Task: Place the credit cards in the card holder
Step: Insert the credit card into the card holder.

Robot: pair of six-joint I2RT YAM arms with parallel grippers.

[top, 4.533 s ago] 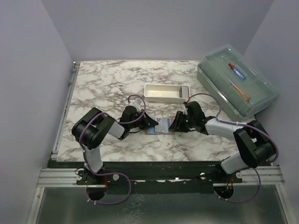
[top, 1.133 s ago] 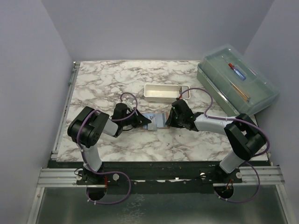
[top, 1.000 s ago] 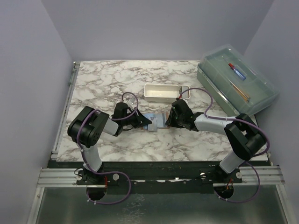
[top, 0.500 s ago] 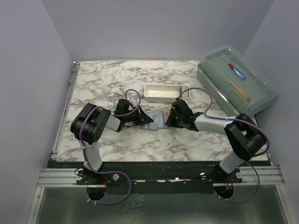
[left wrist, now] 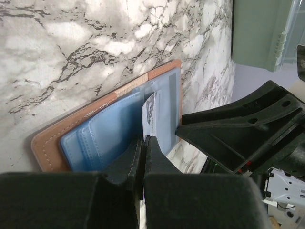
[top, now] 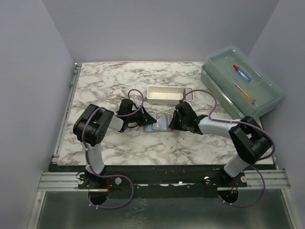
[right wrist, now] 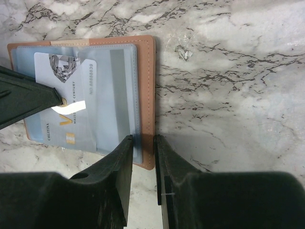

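- Two grippers meet mid-table at the open card holder [right wrist: 143, 95], near the white tray [top: 169, 94].
- Left gripper [left wrist: 143, 143] clenched on a credit card [right wrist: 66, 102] over it.
- Right gripper [right wrist: 143, 143] straddles the holder's edge.

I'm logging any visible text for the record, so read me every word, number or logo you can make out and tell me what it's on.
On the credit card lying in the open card holder, right wrist view:
"CRISTINA", roughly; small, uncertain.
"MASS... CENTURY", partly legible.
A number string beginning "000"; blurred, not reliably readable.
A diamond-like logo, with no readable words.
Nothing else in any view carries readable text.
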